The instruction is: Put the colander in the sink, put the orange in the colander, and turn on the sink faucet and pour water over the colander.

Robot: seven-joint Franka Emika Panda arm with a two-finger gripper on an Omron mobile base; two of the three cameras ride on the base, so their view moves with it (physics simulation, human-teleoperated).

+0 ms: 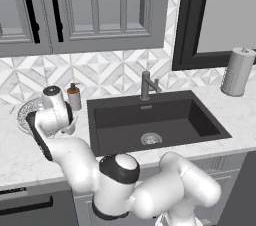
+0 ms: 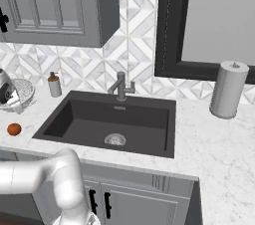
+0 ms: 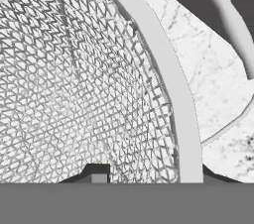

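Hand view showed my hand [image 3: 144, 181] straddling the colander [image 3: 74, 84] rim, fingers closing; I could not tell whether they gripped. That colander sat on the counter [image 1: 15, 160] left of the sink [image 1: 150, 117]. I judged it light, stiff, best held by its rim.

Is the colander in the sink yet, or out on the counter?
Out. The colander sits on the marble counter left of the sink, beside the soap dispenser; the basin holds nothing.
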